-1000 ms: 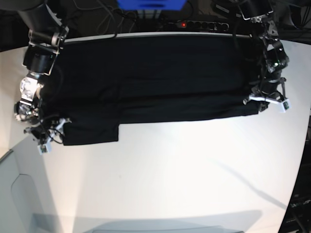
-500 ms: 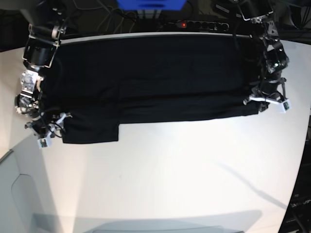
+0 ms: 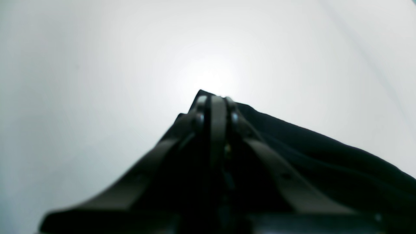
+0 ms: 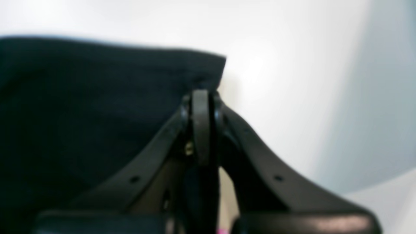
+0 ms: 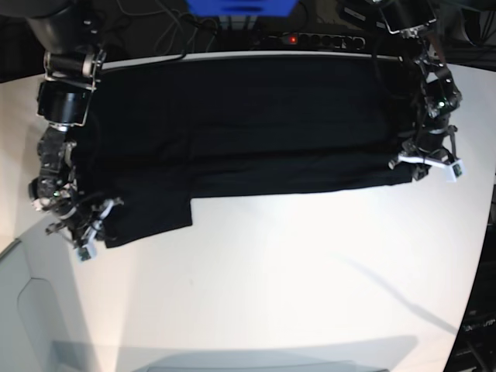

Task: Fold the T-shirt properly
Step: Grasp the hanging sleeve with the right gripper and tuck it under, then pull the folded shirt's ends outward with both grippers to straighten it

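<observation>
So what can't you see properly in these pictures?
- Base view: the T-shirt is so dark its folds barely show; no print or label can be found.
- Base view: the left gripper and right gripper tips are too small.
- Left wrist view: the fingers hide the gripped cloth.
- Right wrist view: everything is blurred.
</observation>
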Controlling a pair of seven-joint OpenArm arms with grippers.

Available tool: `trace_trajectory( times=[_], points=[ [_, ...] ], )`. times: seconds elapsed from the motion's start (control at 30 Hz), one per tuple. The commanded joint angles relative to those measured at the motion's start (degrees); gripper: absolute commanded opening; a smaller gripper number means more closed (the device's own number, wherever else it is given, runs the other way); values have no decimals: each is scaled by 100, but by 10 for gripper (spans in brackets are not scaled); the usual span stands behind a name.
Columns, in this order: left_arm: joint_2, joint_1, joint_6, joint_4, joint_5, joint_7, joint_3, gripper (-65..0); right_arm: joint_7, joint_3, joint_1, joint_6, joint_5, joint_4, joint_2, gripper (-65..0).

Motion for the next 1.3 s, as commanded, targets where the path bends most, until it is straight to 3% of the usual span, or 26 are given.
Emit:
trace_trajectory(
  times=[0.0,0.17,0.57,0.77,1.07,1.27],
  points=[
    [-102,-43,3,126,-32,-139,-38,-650,146,34,155,75,69,318,140,-650],
    [-111,-17,-6,143,-40,-139,-38,-650,137,34,-399,75,69,1716,140,-650],
    [-102,185,-14,477,-40,-139,-47,-650,137,245,-3019,57,69,5030,52,-650],
    [-111,475,-14,1189,-40,-139,-65,-650,190,1054,-3731,229,77,5241,-256,-650],
    [-76,809,-23,1708,-49,-139,-451,-650,199,1898,-4601,229,86,5259,-739,-650],
    [-67,836,-23,1646,-49,-139,-416,-650,287,2012,-5322,229,86,5267,-748,-650]
  ],
)
